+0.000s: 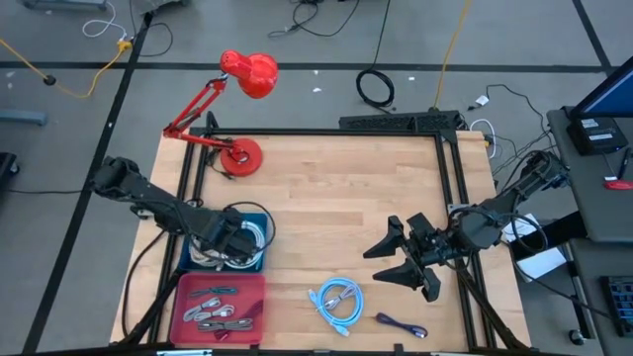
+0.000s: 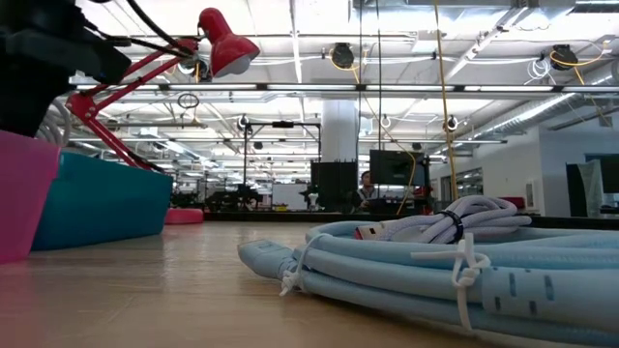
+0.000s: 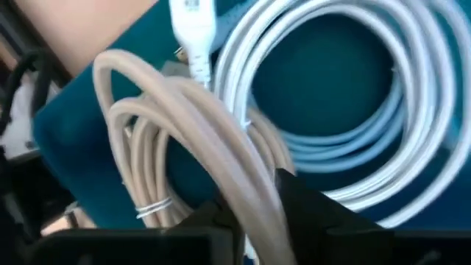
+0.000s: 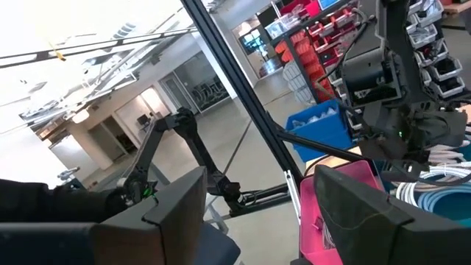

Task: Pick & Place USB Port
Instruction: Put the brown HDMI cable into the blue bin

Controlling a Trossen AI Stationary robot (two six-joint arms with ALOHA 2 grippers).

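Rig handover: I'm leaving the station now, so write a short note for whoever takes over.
Left gripper is in the blue bin, slightly open at a beige cable bundle; a white cable coil also lies in that bin.
Right gripper hovers open over the table, holding nothing.
Pink bin holds several cables.
Still on the table: light blue cable and small dark cable.

Left tool (image 1: 229,240) lowered, fingers slightly open. Right tool (image 1: 396,265) raised, fingers spread wide, level.

Pale matt wood table (image 1: 326,188); glossy red lamp (image 1: 249,72); smooth plastic-sheathed cables (image 1: 336,299).
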